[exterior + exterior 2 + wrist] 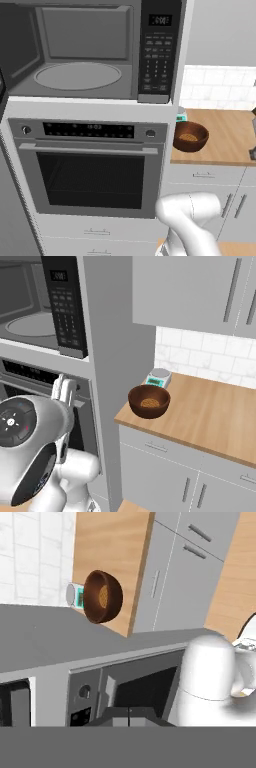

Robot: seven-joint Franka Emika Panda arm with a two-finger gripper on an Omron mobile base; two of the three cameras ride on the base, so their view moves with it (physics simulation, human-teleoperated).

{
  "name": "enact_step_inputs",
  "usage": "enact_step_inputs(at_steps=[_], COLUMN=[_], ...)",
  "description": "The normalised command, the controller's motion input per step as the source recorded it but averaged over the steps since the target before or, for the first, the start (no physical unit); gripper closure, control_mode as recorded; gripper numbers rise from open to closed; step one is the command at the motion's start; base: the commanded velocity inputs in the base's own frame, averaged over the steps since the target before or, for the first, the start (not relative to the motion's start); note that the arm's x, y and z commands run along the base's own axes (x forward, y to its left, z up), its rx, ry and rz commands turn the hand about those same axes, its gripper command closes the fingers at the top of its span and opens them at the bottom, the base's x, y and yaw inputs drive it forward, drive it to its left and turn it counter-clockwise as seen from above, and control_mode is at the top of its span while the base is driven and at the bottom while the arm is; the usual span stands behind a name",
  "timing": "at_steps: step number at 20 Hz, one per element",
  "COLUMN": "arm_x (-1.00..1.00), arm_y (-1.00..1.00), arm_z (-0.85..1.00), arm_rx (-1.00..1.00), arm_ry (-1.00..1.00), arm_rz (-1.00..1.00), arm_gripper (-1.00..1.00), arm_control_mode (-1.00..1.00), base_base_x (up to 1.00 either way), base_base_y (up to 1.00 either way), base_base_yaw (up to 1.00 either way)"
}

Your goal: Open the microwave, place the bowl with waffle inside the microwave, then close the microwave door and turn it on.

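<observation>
Nearest to you is the robot's white arm [192,215], folded low in front of the cabinets. Its jaws [129,714] are pressed together with nothing between them, seen at the bottom of the hand view, pointing across the oven front.

Just beyond the arm you have the steel wall oven [90,170], its glass door shut and its knobs at either end of the dark control strip. Directly above it sits the microwave [80,50] — its cavity stands open to you, grey inside, with the round turntable [77,76] bare. The black keypad panel [159,50] runs down the right side of the cavity, with a small display at its top. At the far left edge of the left base view a dark sliver may be the microwave door, but you cannot tell for certain.

To the right of the oven column, the wooden surface [210,411] carries the bowl with waffle [149,401], upright near its left front corner, well apart from the microwave. Just behind the bowl stands a small kitchen scale [159,377], against the white tiled wall [200,356].
</observation>
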Motion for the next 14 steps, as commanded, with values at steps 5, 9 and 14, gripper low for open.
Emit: enact_step_inputs(at_steps=[5,9,14], arm_x=[0.78,0.65,0.32], arm_y=[-0.54,-0.46,-0.39], arm_z=[-0.18,-0.27,-0.4], arm_rx=[0.0,0.0,0.0], arm_ry=[0.0,0.12,0.07], arm_rz=[0.09,0.19,0.19], arm_gripper=[1.0,-1.0,-1.0], arm_control_mode=[-1.0,-1.0,-1.0], base_base_x=[0.0,0.0,0.0], base_base_y=[0.0,0.0,0.0], base_base_yaw=[0.0,0.0,0.0])
